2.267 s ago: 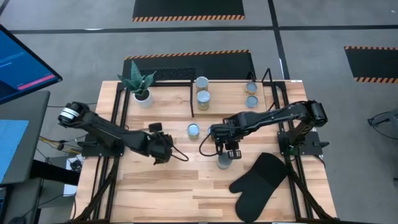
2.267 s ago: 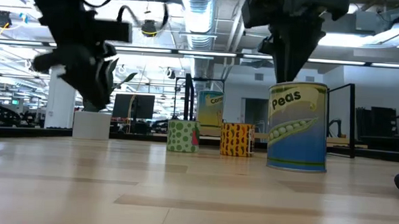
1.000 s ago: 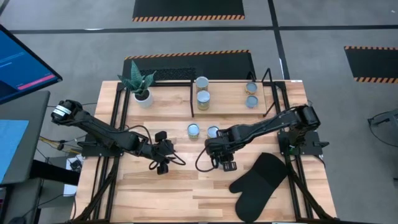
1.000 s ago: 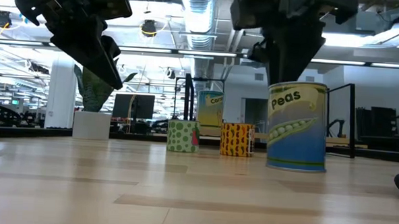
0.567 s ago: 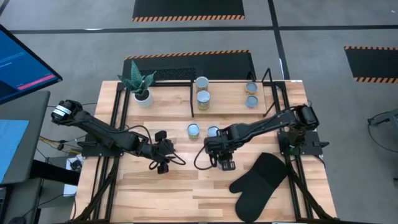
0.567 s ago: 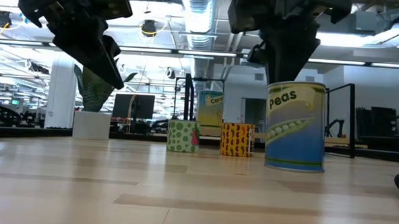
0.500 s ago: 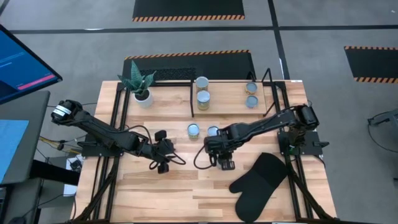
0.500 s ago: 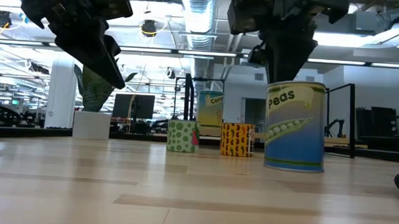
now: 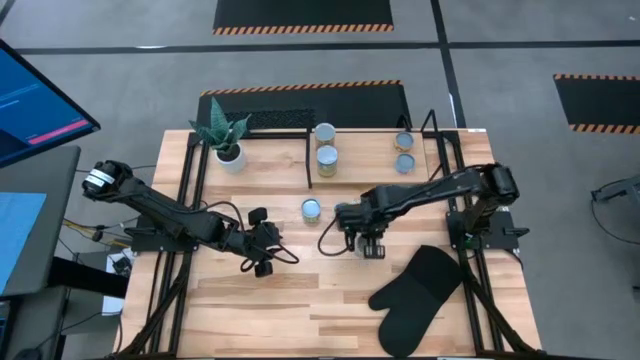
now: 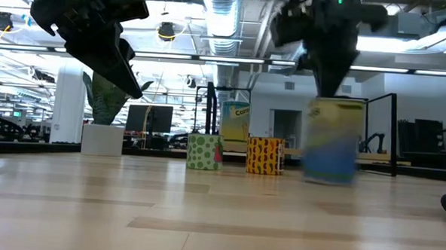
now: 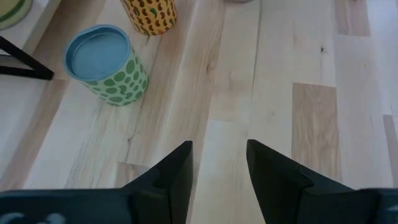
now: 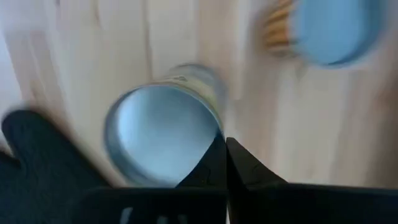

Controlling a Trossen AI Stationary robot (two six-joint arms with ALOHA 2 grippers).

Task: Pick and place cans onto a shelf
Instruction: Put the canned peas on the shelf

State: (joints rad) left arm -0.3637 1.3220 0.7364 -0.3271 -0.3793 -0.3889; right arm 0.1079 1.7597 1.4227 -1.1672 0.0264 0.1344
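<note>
The peas can [image 12: 163, 134] stands near the table's middle, blurred in the low view [image 10: 332, 141]. My right gripper [image 12: 224, 152] comes down on it from above and is shut at its top rim; in the high view the gripper [image 9: 368, 243] hides the can. My left gripper [image 11: 219, 168] hangs open over bare wood at the centre left [image 9: 262, 262]. A green-dotted can [image 11: 107, 65] and an orange can [image 11: 149, 14] stand on their bases farther back. Several cans [image 9: 327, 157] sit on the shelf [image 9: 290, 120] at the far edge. My right gripper pinches the peas can's top rim [image 12: 217, 134] at one point of its edge, one finger on the lid side and one on the outer side. The fingers point straight down. The can stays upright below them; whether its base is off the table I cannot tell.
A black oven mitt [image 9: 415, 290] lies near the front right, close beside the held can [image 12: 37, 155]. A white plant pot [image 9: 229, 155] stands at the far left. The green-dotted can [image 9: 311, 208] is left of my right arm. Bare wood lies along the near edge.
My right gripper has drawn its fingers together on the peas can's rim and is now moving toward the table's far edge. The can has gone with it, upright, and shows blurred and farther off in the low view.
</note>
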